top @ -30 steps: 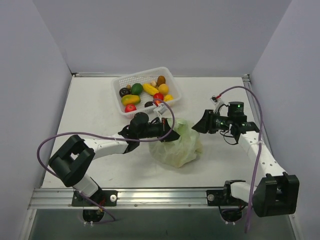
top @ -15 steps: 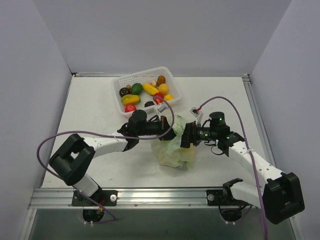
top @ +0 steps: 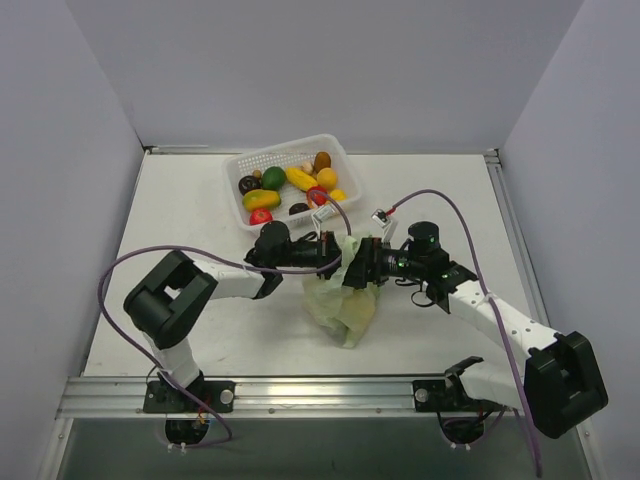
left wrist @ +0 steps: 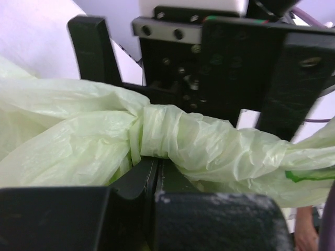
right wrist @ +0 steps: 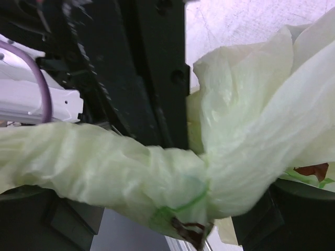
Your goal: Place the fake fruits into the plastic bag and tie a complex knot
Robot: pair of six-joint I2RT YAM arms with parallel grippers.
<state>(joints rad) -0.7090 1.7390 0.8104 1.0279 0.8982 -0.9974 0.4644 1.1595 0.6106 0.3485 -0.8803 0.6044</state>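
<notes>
1. Top external view: both arms meet over the plastic bag [top: 340, 305], which sits mid-table with its top pulled up. Your left gripper [top: 335, 262] and right gripper [top: 362, 270] are at its neck. Many fake fruits [top: 290, 183] lie in the white basket [top: 280, 152], well apart from the bag.
2. Left wrist view: your left jaws are squeezed tight on the bag plastic. One wrap [left wrist: 157, 138] goes round the twisted neck. I think you are on the knot step.
3. Right wrist view: your right jaws look spread, with the bag strand between them. Next, close them on the strand and pull gently, so the thin plastic does not rip.
</notes>
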